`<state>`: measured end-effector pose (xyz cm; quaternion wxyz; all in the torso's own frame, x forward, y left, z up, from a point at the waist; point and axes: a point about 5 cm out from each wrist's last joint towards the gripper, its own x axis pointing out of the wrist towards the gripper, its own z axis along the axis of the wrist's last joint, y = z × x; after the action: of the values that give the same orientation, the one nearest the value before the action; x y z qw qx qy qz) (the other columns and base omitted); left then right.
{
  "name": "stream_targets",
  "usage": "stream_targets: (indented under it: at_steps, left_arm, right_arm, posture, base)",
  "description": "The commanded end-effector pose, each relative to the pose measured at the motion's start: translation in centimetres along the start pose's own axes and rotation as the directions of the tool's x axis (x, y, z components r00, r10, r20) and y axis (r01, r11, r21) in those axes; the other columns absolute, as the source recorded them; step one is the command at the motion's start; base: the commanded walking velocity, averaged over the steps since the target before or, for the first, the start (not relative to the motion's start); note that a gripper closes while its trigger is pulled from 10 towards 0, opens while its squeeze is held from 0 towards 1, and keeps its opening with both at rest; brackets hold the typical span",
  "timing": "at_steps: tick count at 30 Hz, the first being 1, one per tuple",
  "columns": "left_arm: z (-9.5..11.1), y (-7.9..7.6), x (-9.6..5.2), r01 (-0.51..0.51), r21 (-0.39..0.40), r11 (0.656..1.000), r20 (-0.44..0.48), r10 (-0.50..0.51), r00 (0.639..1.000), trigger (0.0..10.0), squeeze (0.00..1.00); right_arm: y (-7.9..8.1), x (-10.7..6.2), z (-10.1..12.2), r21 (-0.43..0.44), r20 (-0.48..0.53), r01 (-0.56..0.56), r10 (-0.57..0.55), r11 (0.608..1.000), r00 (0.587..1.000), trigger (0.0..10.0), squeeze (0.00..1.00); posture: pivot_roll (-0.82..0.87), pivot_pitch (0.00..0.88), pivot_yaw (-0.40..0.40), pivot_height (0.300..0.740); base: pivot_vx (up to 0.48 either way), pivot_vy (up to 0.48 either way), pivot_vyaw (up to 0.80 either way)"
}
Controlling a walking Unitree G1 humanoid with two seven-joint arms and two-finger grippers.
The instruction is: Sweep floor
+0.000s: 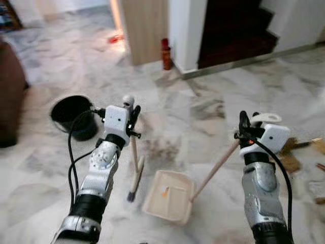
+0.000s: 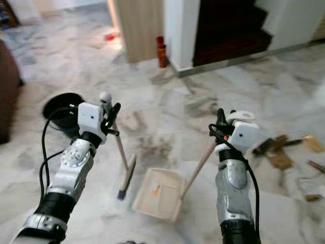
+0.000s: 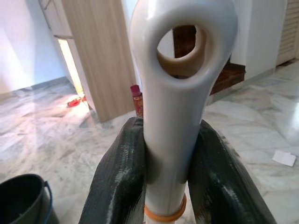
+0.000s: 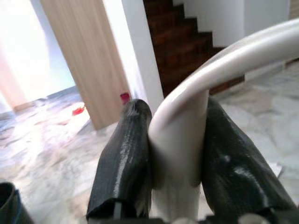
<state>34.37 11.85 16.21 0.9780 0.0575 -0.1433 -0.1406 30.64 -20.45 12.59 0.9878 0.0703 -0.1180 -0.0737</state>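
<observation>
My left gripper [image 1: 133, 118] is shut on the white top of a small broom handle [image 3: 174, 140]; the broom [image 1: 135, 170] stands nearly upright with its dark bristles on the marble floor. My right gripper [image 1: 245, 127] is shut on the white looped handle [image 4: 187, 140] of a cream dustpan [image 1: 169, 195], whose wooden stick slants down to the pan lying flat on the floor just right of the broom. A small orange scrap [image 1: 165, 191] lies in the pan. Brown debris pieces [image 2: 277, 152] lie scattered on the floor to the right of my right arm.
A black bucket [image 1: 73, 116] stands on the floor to the left of my left arm. A dark sofa edge [image 1: 10, 96] is at far left. Ahead are a wooden door panel [image 1: 147, 28], a red bottle [image 1: 166, 55] by a white pillar, and dark stairs [image 1: 233, 30].
</observation>
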Motion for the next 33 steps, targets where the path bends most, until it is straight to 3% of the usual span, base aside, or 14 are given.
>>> stream_targets:
  at_steps: [1,8,25,28,33]
  left_arm:
    - [0.79,0.27,0.17,-0.004,0.003,1.0,0.04,0.004,0.999,10.0,0.0]
    - [0.84,0.39,0.18,-0.013,0.007,1.0,0.043,0.012,0.999,10.0,0.0]
    - [0.84,0.55,0.09,-0.029,0.013,1.0,0.041,0.028,0.999,10.0,0.0]
    - [0.84,0.51,0.13,-0.027,0.014,1.0,0.04,0.026,0.999,10.0,0.0]
    - [0.83,0.51,0.13,-0.028,0.014,1.0,0.037,0.028,0.999,10.0,0.0]
  right_arm:
    - [0.79,0.61,1.25,0.003,0.056,-0.027,0.027,1.0,0.998,10.0,0.0]
    - [0.87,0.63,1.23,0.003,0.055,-0.028,0.028,1.0,0.998,10.0,0.0]
    - [1.34,0.67,1.32,0.045,0.063,-0.056,0.053,0.997,0.997,10.0,0.0]
    - [1.39,0.69,1.35,0.014,0.06,-0.066,0.065,0.998,0.996,10.0,0.0]
    - [1.42,0.63,1.32,0.013,0.059,-0.068,0.068,0.998,0.996,10.0,0.0]
  posture:
    - [0.08,0.085,0.008,0.74]
    - [0.08,0.085,0.007,0.74]
    - [0.08,0.084,0.006,0.74]
    - [0.08,0.083,0.006,0.74]
    - [0.08,0.084,0.006,0.74]
  base:
    - [0.0,0.0,0.8]
    - [0.0,0.0,0.8]
    - [0.0,0.0,0.0]
    - [0.0,0.0,0.0]
    - [0.0,0.0,0.79]
